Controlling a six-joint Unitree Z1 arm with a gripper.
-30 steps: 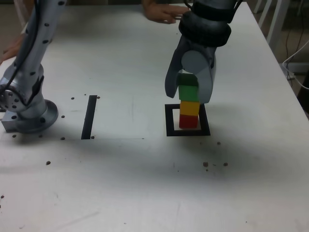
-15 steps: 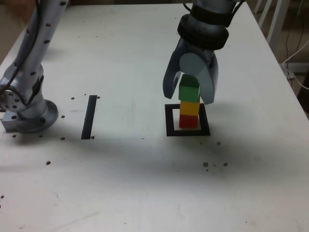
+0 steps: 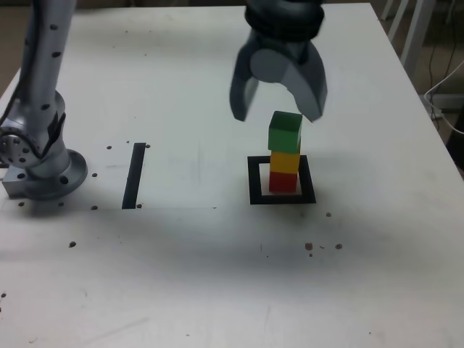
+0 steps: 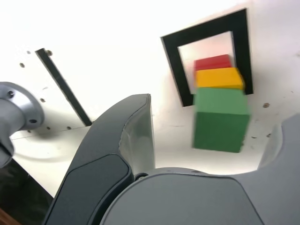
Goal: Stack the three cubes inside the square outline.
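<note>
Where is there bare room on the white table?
In the exterior view, between the narrow black strip and the thick black square frame, and right of that frame. Crowded: inside the frame, where green, yellow and red cubes are stacked, grey claw close above.

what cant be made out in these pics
- red cube: its top is hidden by the yellow cube in the exterior view
- square outline: one side is hidden behind the cubes in the wrist view
- gripper: tips blurred in the exterior view, one jaw cut off by the edge in the wrist view
- arm: upper part cut off by the exterior view's top edge
</note>
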